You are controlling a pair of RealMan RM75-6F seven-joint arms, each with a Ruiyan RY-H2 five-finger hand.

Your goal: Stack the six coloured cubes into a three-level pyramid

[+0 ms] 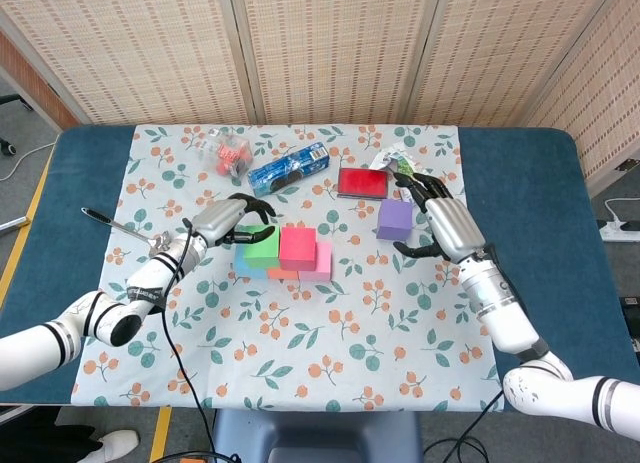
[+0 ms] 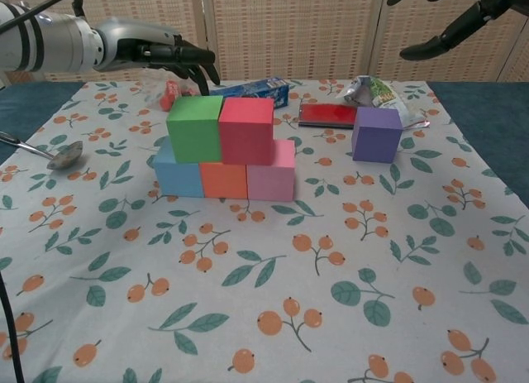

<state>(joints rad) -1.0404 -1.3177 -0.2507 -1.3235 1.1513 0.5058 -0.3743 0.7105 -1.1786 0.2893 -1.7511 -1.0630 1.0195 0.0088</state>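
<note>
Take the cube stack as your landmark: its bottom row, nearest you on the floral tablecloth [image 2: 273, 317], runs blue cube [image 2: 176, 174], orange cube [image 2: 224, 180], pink cube [image 2: 272, 174], touching side by side, and on top of them sit the green cube [image 2: 195, 127] and the red cube [image 2: 245, 128], pressed together, with nothing on the third level. Your left hand [image 2: 157, 54] hovers just above and behind the green cube, on the stack's left side, fingers spread and curved downward, holding nothing and not touching the cube as far as the chest view shows. To the right of the stack, well apart from it, the purple cube [image 2: 377, 134] stands alone on the cloth. Your right hand [image 1: 445, 225] hangs above and just to the right of that purple cube, fingers wide apart and empty; the chest view shows only its dark fingers [image 2: 438, 42] high over the cube. Off to the stack's left lies a spoon [image 2: 51, 155]. Behind the stack, further back, sit a blue packet [image 2: 250, 89], a red flat case [image 2: 329, 113] and a crumpled snack bag [image 2: 376, 93], and to the far left rear a clear bag with red pieces [image 1: 224, 153].
</note>
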